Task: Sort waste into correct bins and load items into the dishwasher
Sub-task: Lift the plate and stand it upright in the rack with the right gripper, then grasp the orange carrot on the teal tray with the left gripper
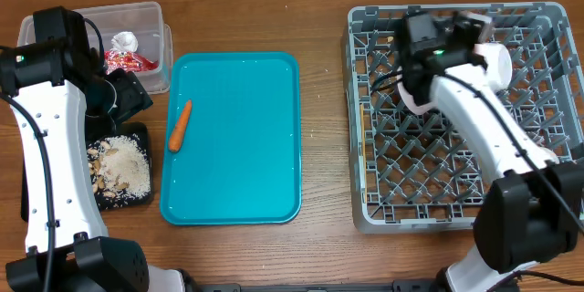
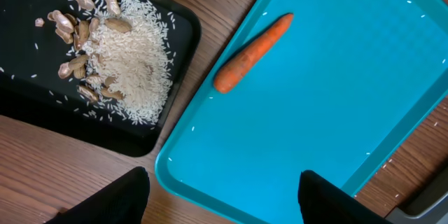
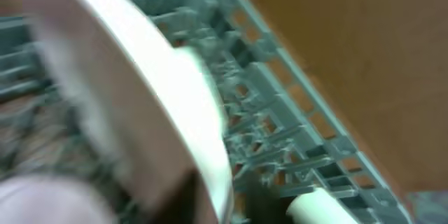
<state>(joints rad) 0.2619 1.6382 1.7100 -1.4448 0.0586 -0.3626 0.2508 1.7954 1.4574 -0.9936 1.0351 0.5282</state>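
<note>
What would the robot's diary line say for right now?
left pincer: open, empty | carrot: lying on teal tray | right pincer: over dish rack, white dish close, blurred, grip unclear

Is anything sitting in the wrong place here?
Yes. The carrot lies alone on the teal tray, in neither bin, while the peanut shells and white grains sit in the black tray and the red wrapper in the clear tub.

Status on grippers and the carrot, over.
Left gripper open, empty, over teal tray. Right gripper over rack beside white dish, grip unclear. Carrot lies on tray, unobstructed.
</note>
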